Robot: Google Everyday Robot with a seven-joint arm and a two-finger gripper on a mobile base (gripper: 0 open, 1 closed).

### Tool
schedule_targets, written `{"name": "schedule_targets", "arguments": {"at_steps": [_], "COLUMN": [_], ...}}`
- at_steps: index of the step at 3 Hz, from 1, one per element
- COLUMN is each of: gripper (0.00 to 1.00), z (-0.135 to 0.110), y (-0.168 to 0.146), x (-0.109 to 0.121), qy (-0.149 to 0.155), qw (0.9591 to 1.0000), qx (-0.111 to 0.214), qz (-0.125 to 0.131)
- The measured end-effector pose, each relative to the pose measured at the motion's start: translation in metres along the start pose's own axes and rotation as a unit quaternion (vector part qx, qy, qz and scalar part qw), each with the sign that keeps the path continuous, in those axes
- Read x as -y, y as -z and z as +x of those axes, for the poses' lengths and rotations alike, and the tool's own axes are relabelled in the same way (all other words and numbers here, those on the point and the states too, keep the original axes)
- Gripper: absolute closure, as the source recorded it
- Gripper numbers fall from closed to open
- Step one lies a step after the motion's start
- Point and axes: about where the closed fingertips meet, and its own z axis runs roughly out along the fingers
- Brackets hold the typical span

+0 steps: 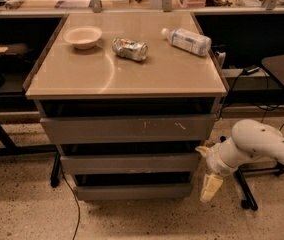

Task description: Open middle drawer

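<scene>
Because the shut middle drawer [129,163] just left of the spread, empty pincer [206,168] has a plain handleless front, a finger could slide off its right edge, or hook the taller scratched drawer [127,129] up and to the left instead.

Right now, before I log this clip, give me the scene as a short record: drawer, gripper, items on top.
middle drawer: looks shut
gripper: low, just off the drawer's right end; contact unclear
cabinet top: bowl, crushed can, bottle lying on its side
task status: drawer not yet pulled out
</scene>
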Motion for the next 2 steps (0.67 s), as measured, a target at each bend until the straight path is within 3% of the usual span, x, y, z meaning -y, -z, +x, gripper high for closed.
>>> {"name": "schedule_targets", "arguments": {"at_steps": [2], "gripper": [0.00], "z": [-0.027], "y": [-0.077], "x": [0.013], "qy": [0.007], "qw": [0.9971], "qx": [0.073], "qz": [-0.022]}}
